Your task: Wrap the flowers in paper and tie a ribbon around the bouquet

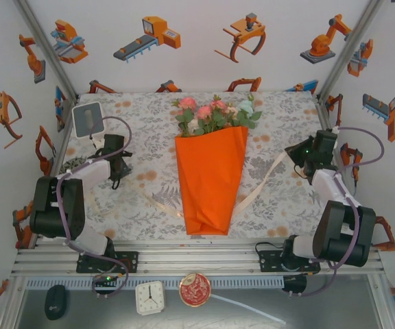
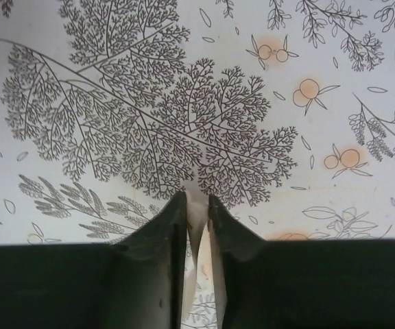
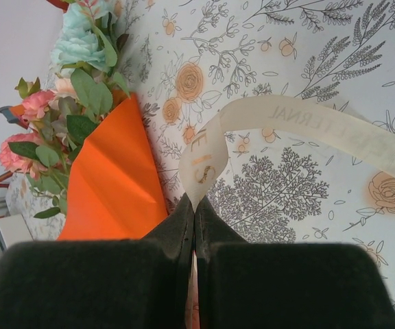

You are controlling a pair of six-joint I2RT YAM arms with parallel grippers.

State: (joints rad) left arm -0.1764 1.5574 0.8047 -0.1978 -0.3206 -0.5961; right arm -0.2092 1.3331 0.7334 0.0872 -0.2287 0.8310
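So the bouquet [image 1: 211,175] is lying flat in the middle of the tabletop [image 1: 142,113], narrow end pointing toward the arms. The flowers [image 1: 214,115] are poking out of the far end, pink, cream and pale blue blooms with green leaves. The orange paper [image 1: 210,195] is wrapping the stems in a cone, with a fold running down its front. The ribbon [image 1: 262,181] is running across underneath the lower half of the cone and coming out on both sides, so nothing is tied around it yet. The right hand [image 1: 296,156] is sitting off to the right of the bouquet, well apart from the paper. In its wrist view its fingers [image 3: 177,226] are pressing together and pinching the ribbon, which is looping up out of the tips and curving away to the right with some printed lettering on it. The left hand [image 1: 118,175] is hanging low over the flower-print cloth on the left side, also well apart from the cone. In its own wrist view the fingers [image 2: 173,223] are nearly together, with a cream strip of ribbon pinched between them, a little crumpled in the narrow gap. Down at the near edge, past the arm bases, a small white clock [image 1: 149,297] and a round red disc [image 1: 195,289] are sitting side by side.
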